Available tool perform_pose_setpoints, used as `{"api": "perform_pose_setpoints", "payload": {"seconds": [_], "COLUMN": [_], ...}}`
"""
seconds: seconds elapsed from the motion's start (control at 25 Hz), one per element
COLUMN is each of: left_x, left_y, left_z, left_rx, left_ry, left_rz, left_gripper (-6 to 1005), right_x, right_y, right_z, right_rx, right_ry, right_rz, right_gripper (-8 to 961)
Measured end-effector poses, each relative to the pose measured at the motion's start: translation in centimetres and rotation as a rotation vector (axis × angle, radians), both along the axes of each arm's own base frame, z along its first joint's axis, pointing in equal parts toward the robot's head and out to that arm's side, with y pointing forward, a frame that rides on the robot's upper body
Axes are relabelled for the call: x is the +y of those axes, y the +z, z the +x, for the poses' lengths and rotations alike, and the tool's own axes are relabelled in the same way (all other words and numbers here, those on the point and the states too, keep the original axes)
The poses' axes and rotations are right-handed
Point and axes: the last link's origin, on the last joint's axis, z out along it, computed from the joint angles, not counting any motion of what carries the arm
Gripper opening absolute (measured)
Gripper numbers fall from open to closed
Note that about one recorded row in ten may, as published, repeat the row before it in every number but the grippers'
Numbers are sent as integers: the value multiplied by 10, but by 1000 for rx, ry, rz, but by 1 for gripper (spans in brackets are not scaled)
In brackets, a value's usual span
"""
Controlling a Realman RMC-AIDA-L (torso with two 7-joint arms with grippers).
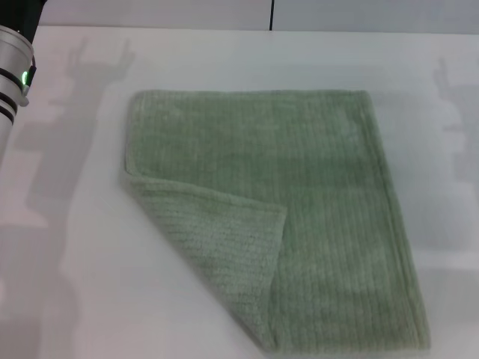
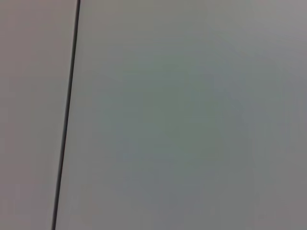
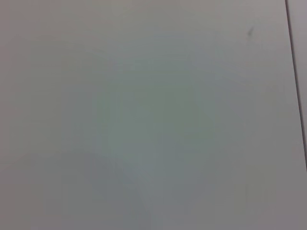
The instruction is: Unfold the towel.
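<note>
Nearly flat, one corner left to open.
From the left, only our left arm's silver link (image 1: 11, 71) shows; neither tool is visible. The sage-green ribbed terry towel (image 1: 314, 202) lies mid white table (image 1: 75, 299), its near-left corner (image 1: 224, 254) folded over.

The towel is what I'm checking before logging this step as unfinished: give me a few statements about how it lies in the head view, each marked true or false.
1. The towel lies on the white table. True.
2. The towel is spread fully flat with no fold. False: its near-left corner is folded over onto the cloth as a triangular flap.
3. An end effector is gripping the folded corner. False: no end effector shows in the head view; only part of the left arm appears at the far-left edge, away from the towel.
4. The towel's far edge runs roughly straight. True.
5. The wrist views show the towel. False: they show only plain pale surface.
</note>
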Motion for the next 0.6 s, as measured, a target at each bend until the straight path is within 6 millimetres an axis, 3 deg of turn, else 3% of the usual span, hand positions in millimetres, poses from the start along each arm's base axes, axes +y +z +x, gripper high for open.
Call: {"api": "perform_pose_setpoints", "payload": {"seconds": [0.6], "left_x": [-1], "left_y": [-1], "left_z": [-2], "left_rx": [-62], "left_ry": [3], "left_rz": [-14], "left_gripper": [834], "right_x": [5], "right_y": [-8], "right_z": [2], "right_rx": [18], "right_ry": [-36], "right_rz": [-59], "right_gripper": [700]}}
